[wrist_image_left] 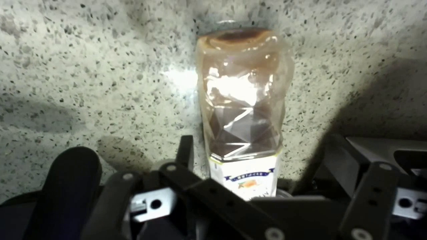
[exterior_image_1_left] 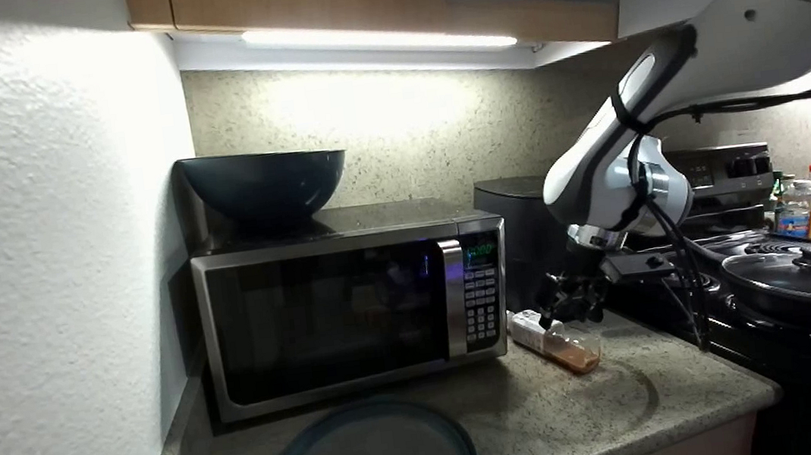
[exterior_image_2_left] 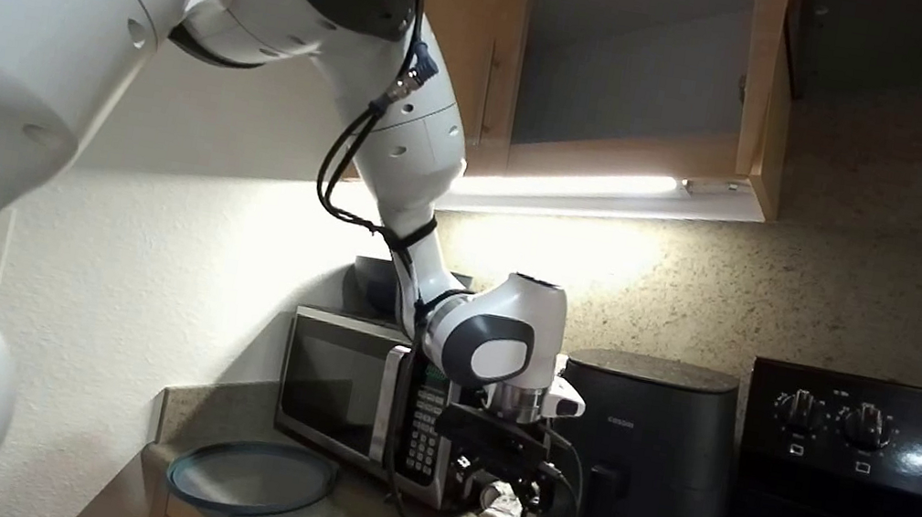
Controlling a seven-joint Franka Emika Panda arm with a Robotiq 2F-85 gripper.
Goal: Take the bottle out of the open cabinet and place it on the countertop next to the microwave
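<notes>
Bottle (wrist_image_left: 243, 113) first: it lies on its side on the countertop (exterior_image_1_left: 550, 425), just beside the microwave (exterior_image_1_left: 339, 319), base toward the front edge and labelled end toward the back. In the wrist view I see bare stone between it and the microwave along the front part; the cap I can't make out. Overhead the cabinet (exterior_image_2_left: 638, 74) stands open, so I count the taking-out as done.

My gripper (exterior_image_1_left: 570, 314) hangs low over the labelled half, its fingers (wrist_image_left: 186, 151) spread well apart. The wrist view shows a thin gap between the nearer finger and the bottle's side, so I take it that nothing is clamped. The tip on the microwave's side is hard to pick out, and I won't swear to its clearance.

I judge the step in hand to be the approach to grasp the lying bottle; the task sentence doesn't ask for the bottle upright. Next calls for a slow, straight descent with the fingers wide, so neither brushes the bottle and rolls it, though its faceted sides should resist that. I'd save any sideways travel until I've gripped it and I'm clear above, with the microwave close on one side and the air fryer (exterior_image_2_left: 635, 471) on the other.
</notes>
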